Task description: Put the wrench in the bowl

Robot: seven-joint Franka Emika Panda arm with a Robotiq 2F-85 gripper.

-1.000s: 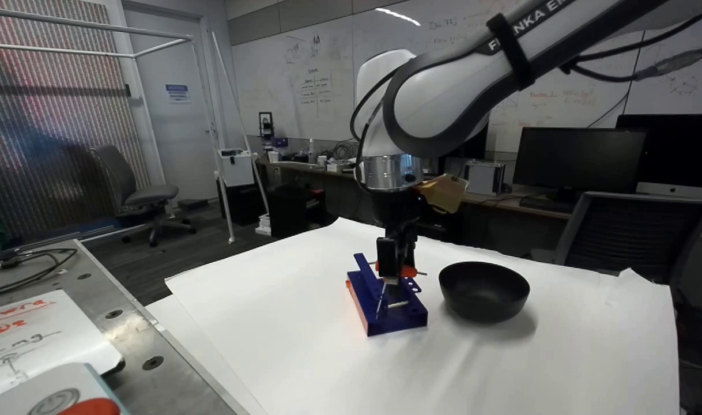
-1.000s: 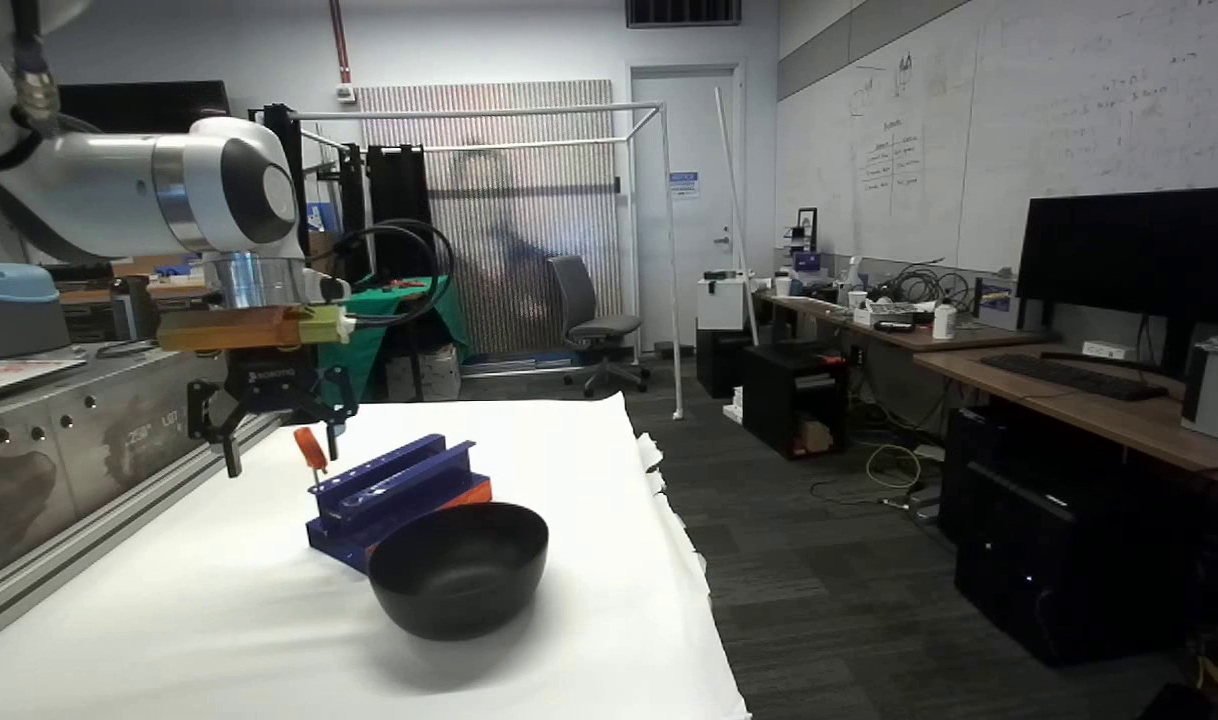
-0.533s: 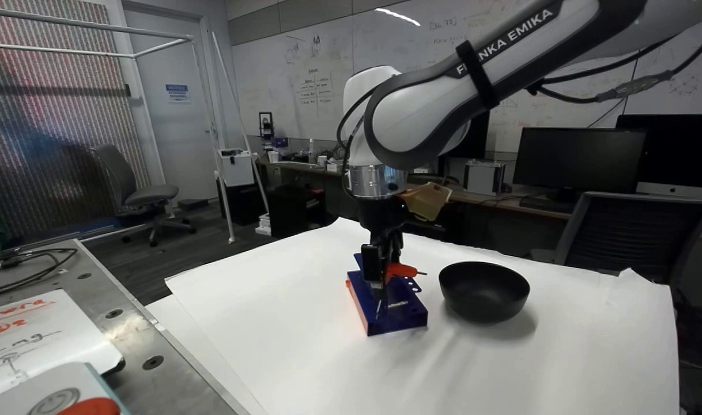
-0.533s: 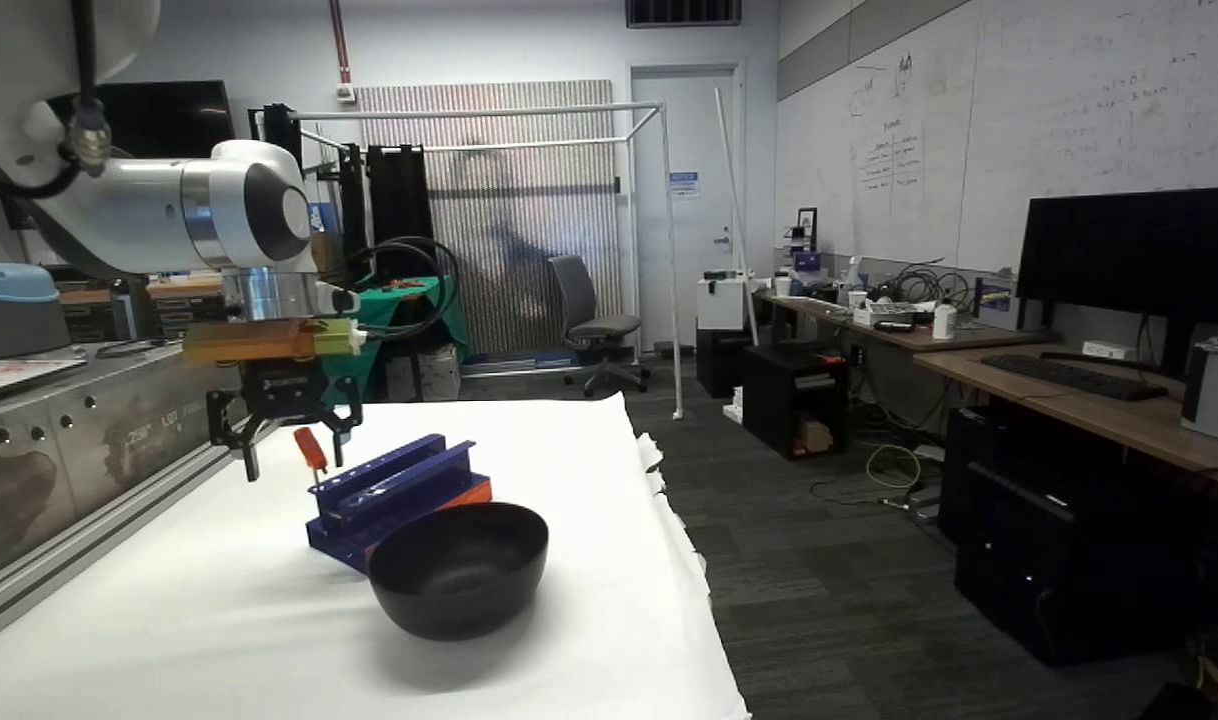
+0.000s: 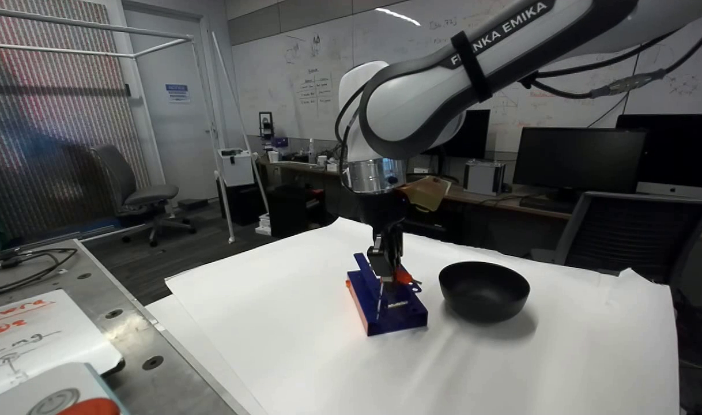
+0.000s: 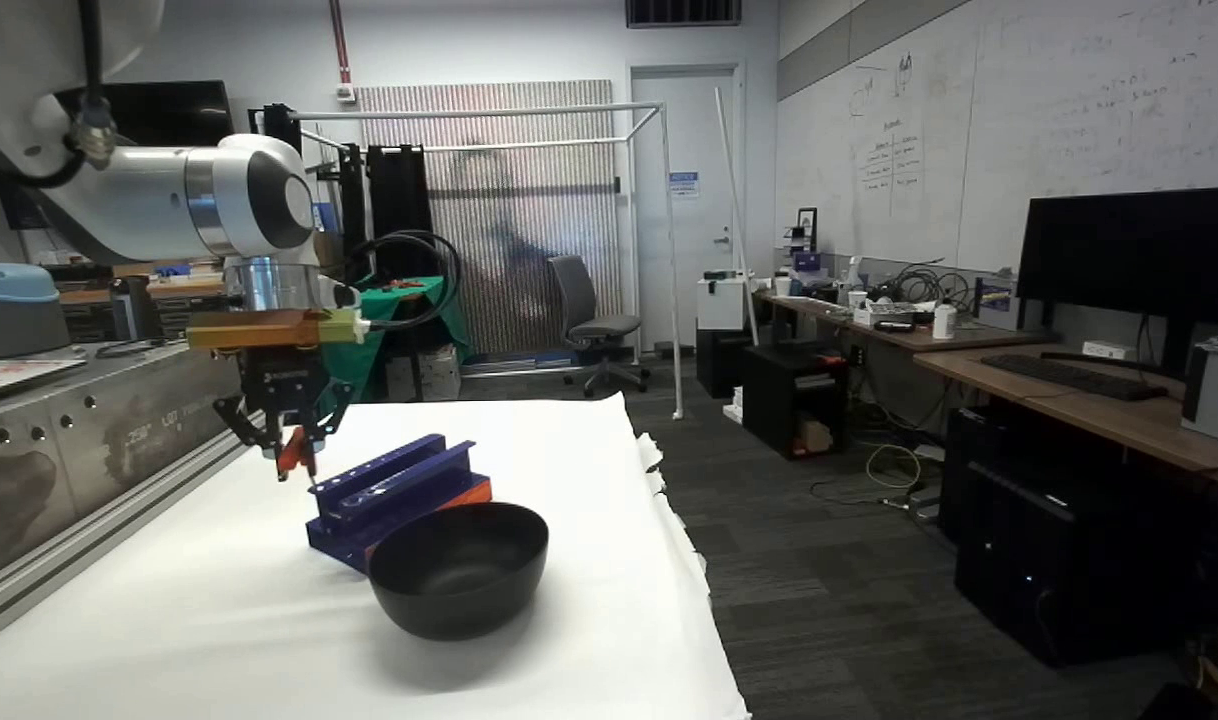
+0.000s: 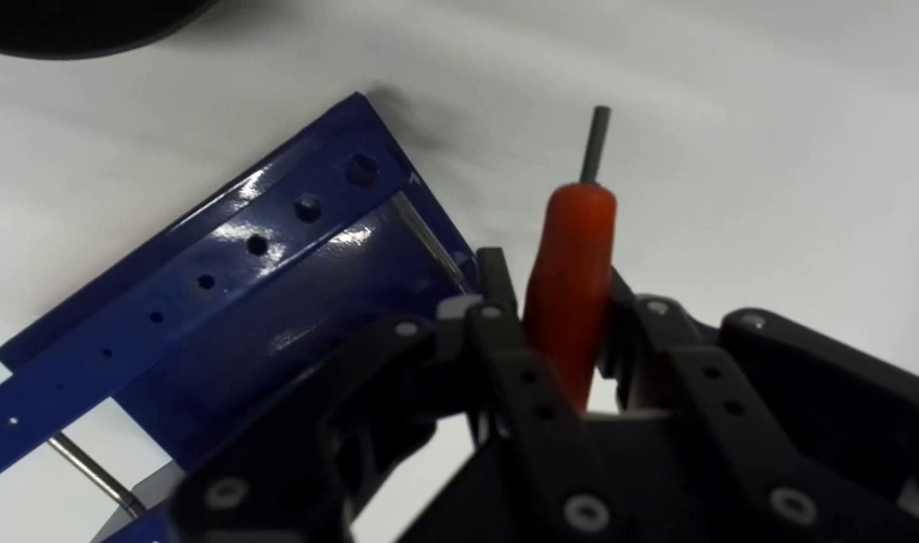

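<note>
The wrench (image 7: 574, 256), with a red-orange handle and thin grey shaft, is between the fingers of my gripper (image 7: 559, 302) in the wrist view. Both fingers (image 7: 496, 271) lie close along the handle, so the gripper is shut on it. In an exterior view the wrench (image 6: 291, 452) leans over, its shaft down beside the near end of the blue box. The black bowl (image 5: 483, 306) sits on the white sheet beside that box. Only the edge of the bowl (image 7: 82, 47) shows in the wrist view. Fingers partly hide the wrench in both exterior views.
A dark blue box (image 5: 398, 327) with raised, holed rails (image 7: 256, 245) stands between my gripper and the bowl. A metal bench (image 6: 69, 440) runs along one side of the white sheet (image 5: 305, 346). An office chair (image 5: 633, 236) stands behind the sheet.
My gripper came down and across to the wrench, and its jaws closed around the handle. The handle has tipped over in the grip. The bowl and blue box stayed put.
</note>
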